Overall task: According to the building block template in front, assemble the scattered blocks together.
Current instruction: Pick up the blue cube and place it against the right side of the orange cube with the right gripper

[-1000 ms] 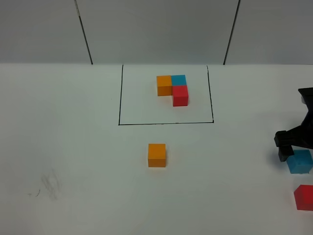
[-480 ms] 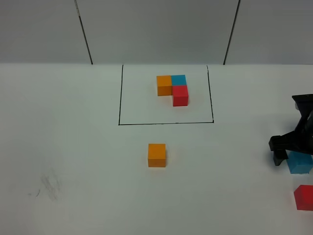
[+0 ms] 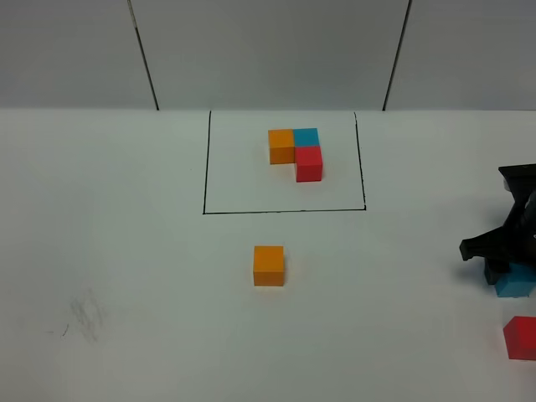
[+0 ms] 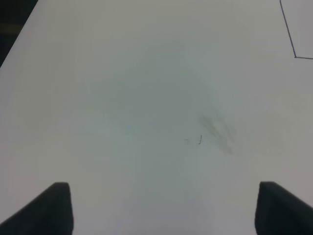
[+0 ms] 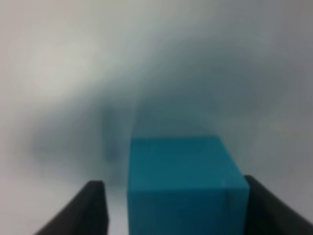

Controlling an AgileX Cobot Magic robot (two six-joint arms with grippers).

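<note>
White counter (image 3: pixel 126 251), matte, mostly bare. Grey smudge (image 3: pixel 88 314) near its front-left corner, with a couple of tiny pen ticks (image 3: pixel 59 332) just beside it (same smudge is clearer in the left wrist view). Behind the counter is a pale panelled wall (image 3: pixel 268 50) with two dark slanted seams (image 3: pixel 144 54). There's a dark strip (image 4: pixel 12 19) past the counter edge.

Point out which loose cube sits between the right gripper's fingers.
The blue matte cube; the right gripper straddles it, while the loose orange cube and the red cube lie untouched.
</note>
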